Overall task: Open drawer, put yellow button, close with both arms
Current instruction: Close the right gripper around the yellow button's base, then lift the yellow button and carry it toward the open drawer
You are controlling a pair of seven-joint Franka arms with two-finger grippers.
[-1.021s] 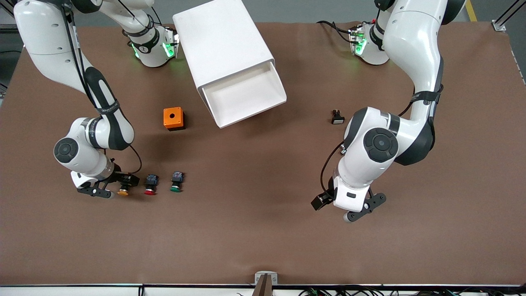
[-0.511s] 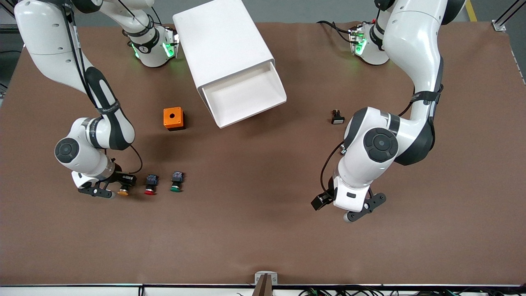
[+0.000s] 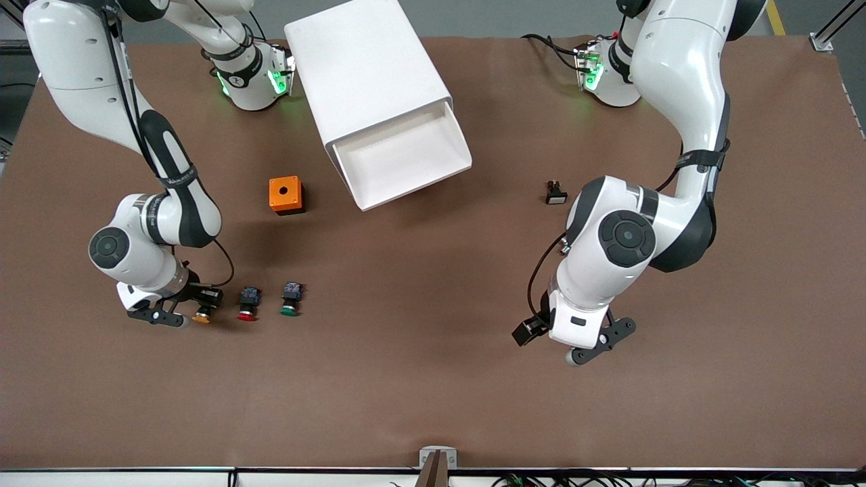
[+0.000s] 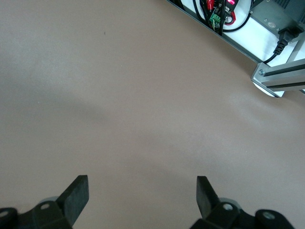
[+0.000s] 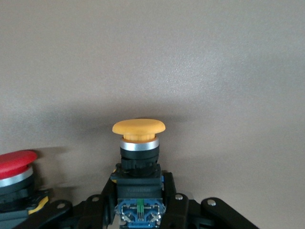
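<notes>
The cabinet point(image 3: 365, 74) lies at the robots' edge of the table, and its drawer point(image 3: 443, 169) stands pulled out, with nothing in it. The yellow button point(image 3: 201, 316) lies on the table at the right arm's end, beside a red-capped one. My right gripper point(image 3: 196, 308) is down at the table, shut on the button's black-and-blue body. In the right wrist view the orange-yellow cap of the yellow button point(image 5: 138, 128) sticks out past the right gripper point(image 5: 138, 191). My left gripper point(image 3: 601, 341) waits open over bare table at the left arm's end; the left gripper point(image 4: 142, 195) holds nothing.
A red-capped button point(image 3: 247, 304) and a green-capped button point(image 3: 291, 299) lie in a row beside the yellow one. An orange box with a hole point(image 3: 285, 195) sits between them and the cabinet. A small black and white part point(image 3: 555, 194) lies near the left arm's elbow.
My right gripper has shut on the yellow button's body, and the button has shifted slightly toward the right arm's end. The left arm has not moved.
</notes>
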